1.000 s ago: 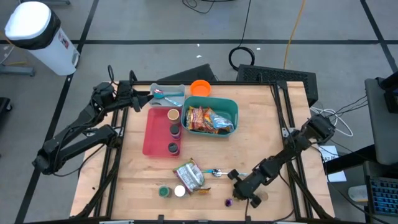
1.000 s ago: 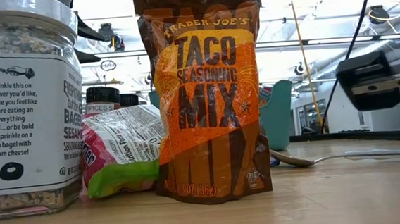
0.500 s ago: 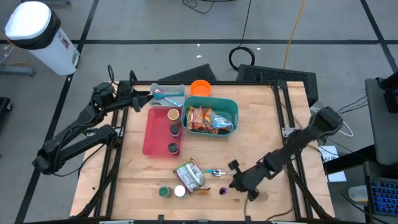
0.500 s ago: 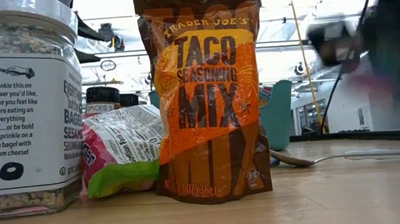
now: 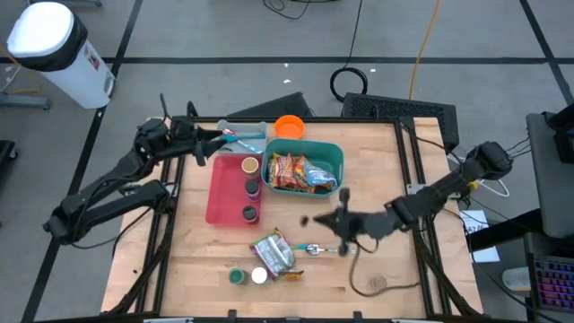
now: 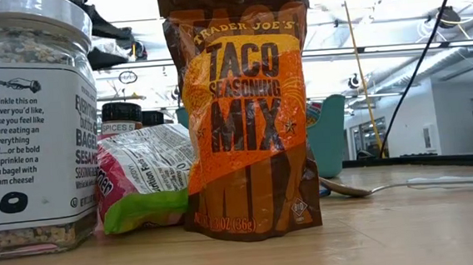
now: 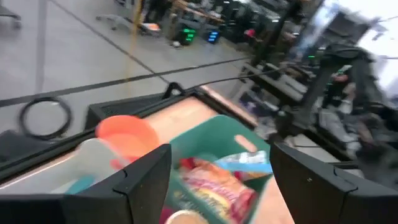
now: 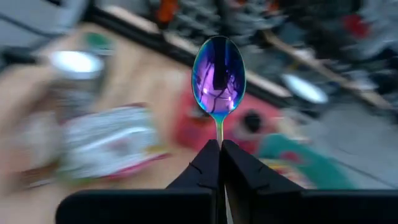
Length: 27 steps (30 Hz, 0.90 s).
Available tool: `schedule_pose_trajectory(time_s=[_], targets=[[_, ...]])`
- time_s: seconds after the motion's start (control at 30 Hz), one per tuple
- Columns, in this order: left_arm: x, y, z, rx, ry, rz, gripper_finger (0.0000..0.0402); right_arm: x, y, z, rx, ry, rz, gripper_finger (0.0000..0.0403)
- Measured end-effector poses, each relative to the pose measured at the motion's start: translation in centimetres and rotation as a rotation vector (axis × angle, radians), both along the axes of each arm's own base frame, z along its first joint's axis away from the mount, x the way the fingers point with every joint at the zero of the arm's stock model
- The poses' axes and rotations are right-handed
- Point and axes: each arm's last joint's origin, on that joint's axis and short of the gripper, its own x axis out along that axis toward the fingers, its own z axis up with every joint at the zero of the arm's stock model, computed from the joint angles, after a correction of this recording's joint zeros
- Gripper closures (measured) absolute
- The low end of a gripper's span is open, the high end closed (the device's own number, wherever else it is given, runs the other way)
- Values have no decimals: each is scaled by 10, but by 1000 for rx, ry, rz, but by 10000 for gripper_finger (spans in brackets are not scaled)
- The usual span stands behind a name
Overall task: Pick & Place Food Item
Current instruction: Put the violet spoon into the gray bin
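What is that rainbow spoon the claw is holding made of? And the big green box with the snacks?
The spoon in the right claw looks like metal with a shiny purple-blue rainbow coating: its bowl mirrors the room. The green box looks like plastic, smooth, one solid teal colour, with rounded corners. The snacks inside seem wrapped in crinkly, glossy foil-like packets.

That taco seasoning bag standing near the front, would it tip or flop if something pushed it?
Probably tips easily: the taco bag stands upright on a narrow crumpled base, taller than wide. It looks soft rather than stiff, with creases across the front, so a push high up may buckle it first. It leans by the green packet, which might prop it on that side.
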Motion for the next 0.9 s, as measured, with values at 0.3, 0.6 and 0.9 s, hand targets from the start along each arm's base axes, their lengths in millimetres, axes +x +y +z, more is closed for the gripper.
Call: schedule_pose_trajectory(time_s=[0.3, 0.6, 0.9], targets=[[45, -13, 21, 275, -224, -280, 121, 28, -70, 2, -205, -55, -481, 403], [103, -19, 2, 483, -222, -155, 121, 38, -107, -4, -390, 37, -596, 403], [174, -20, 3, 466, -30, -232, 121, 42, -119, 1, -415, 5, -563, 403]])
